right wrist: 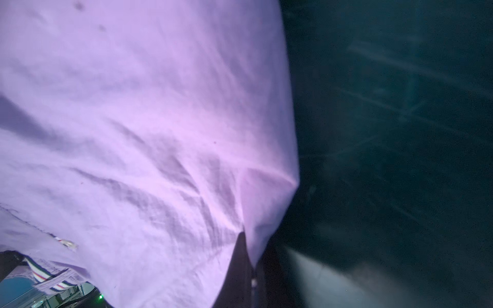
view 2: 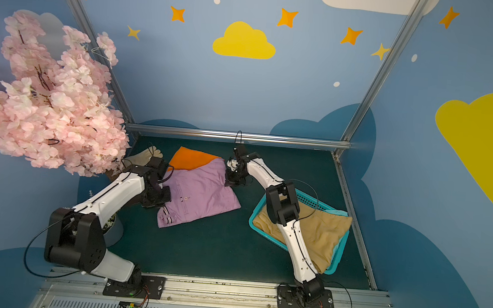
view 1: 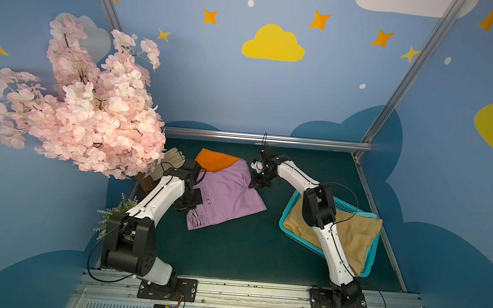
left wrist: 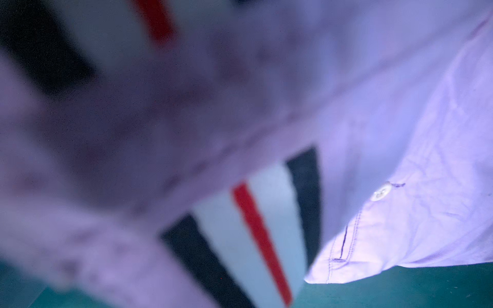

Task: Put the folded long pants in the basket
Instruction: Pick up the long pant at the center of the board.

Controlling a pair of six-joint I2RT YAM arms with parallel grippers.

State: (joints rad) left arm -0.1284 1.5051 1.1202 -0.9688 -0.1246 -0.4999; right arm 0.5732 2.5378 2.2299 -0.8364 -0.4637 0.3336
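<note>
Both jaws clamped on lilac pants (view 1: pixel 230 195), green tabletop (view 1: pixel 246 251), blue starry walls (view 1: pixel 214 83)

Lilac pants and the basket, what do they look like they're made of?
The lilac pants: thin woven cloth, probably cotton, matte; fine creases, stitched seams and a button show. The basket: rigid plastic, probably molded, smooth turquoise; its wall is a regular grid of holes.

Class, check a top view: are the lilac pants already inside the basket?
No, the lilac pants lie on the table, apart from the basket.
</note>
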